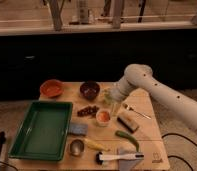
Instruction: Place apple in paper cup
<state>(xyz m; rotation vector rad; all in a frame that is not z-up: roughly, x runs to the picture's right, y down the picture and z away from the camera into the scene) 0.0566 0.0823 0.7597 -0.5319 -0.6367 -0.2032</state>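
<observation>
One arm reaches in from the right over a wooden bench (147, 125), its white links bending down so that the end effector (111, 99) hangs just above and behind the paper cup (103, 117), near the middle of the bench. Whether it is spread or pressed together I cannot tell; it shows only as a pale blur, and nothing can be seen pinched in it. The apple (103, 116) sits inside the paper cup, its red-orange top showing in the cup's mouth.

Behind the cup stands a dark brown bowl (89, 89), and to that bowl's left an orange bowl (51, 88). A cluster of small dark red pieces (87, 110) lies just left of the cup. A green tray (42, 130) fills the left part of the bench, with a grey-blue sponge (78, 129) beside its right edge and a shiny metal cup (76, 147) near its front corner. Right of the paper cup lie a fork (136, 111), a brown block (127, 122) and a green pepper (127, 138). A yellow banana-like thing (96, 145) and a white-handled brush (119, 156) lie toward the front edge.
</observation>
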